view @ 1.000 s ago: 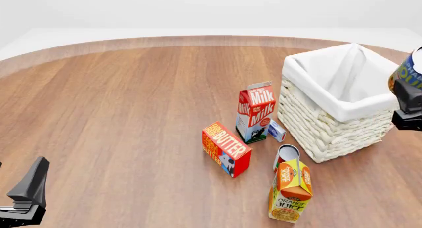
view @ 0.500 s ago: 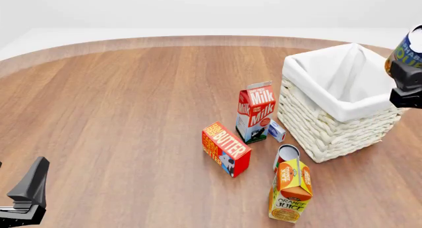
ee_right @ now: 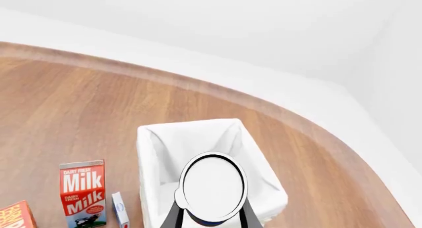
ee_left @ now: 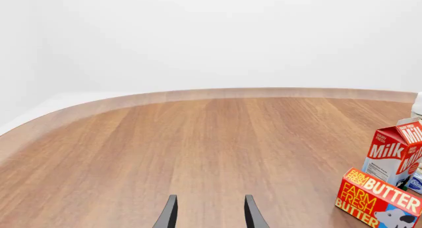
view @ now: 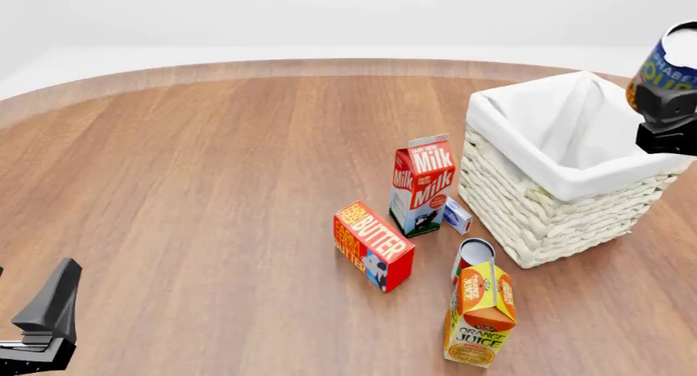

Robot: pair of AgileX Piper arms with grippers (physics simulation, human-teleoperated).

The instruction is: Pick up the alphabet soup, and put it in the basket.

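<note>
Front view, from the left: the left gripper (view: 44, 331) sits low at the near table edge, jaws apart and holding nothing. Mid-table lie a butter box (view: 373, 245) and an upright milk carton (view: 422, 185), with an orange juice carton (view: 481, 315) nearer the camera. The basket (view: 556, 209) stands right of the milk. At the right edge the right gripper (view: 667, 123) clasps the alphabet soup (view: 667, 66) above the basket's right rim
</note>
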